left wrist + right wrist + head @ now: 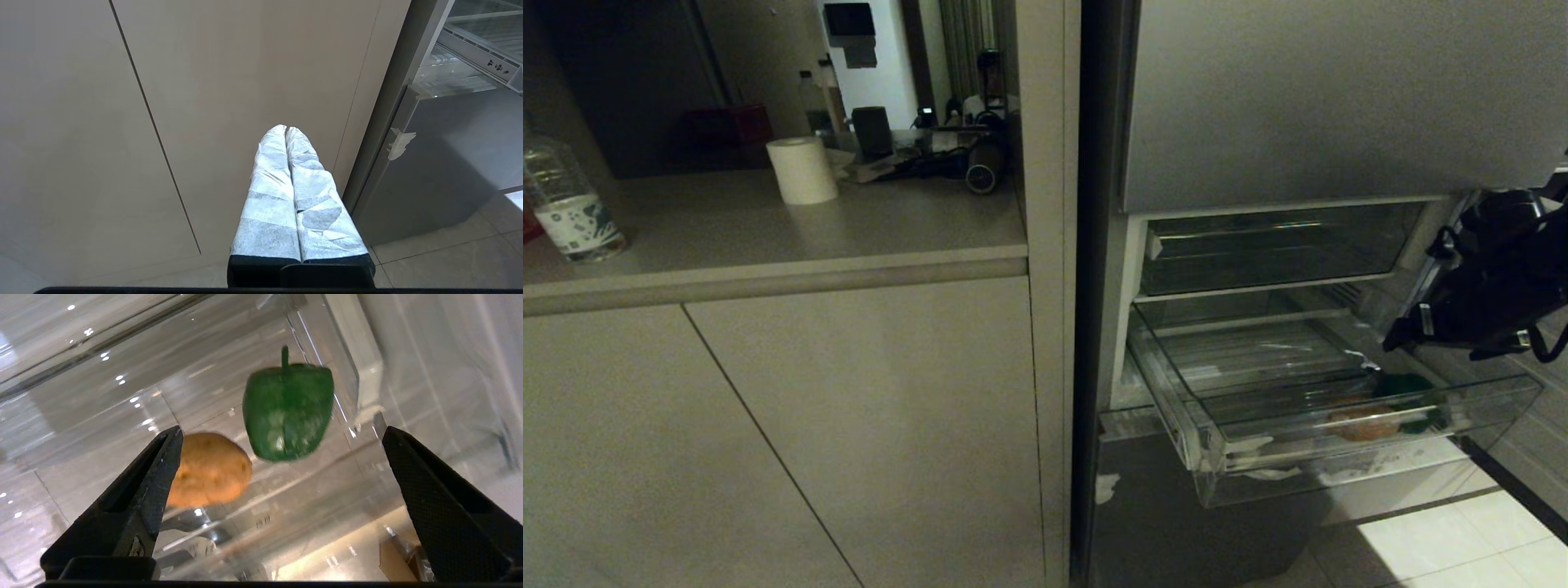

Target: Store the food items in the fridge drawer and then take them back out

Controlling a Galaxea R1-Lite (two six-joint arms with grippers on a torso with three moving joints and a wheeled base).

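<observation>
Glare on the fridge drawer (1339,408) blurs the green pepper (288,412) and potato (210,469) beneath the right gripper (282,473), poised above, fingers wide apart, empty.

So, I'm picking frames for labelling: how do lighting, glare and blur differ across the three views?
Head view: dim, the fridge drawer dark, one bright patch on the floor tiles. Left wrist view: bright and even, the left claw sharp. Right wrist view: specular spots across the clear plastic, the green pepper and potato slightly smeared, seen between the open right claw tips.
</observation>
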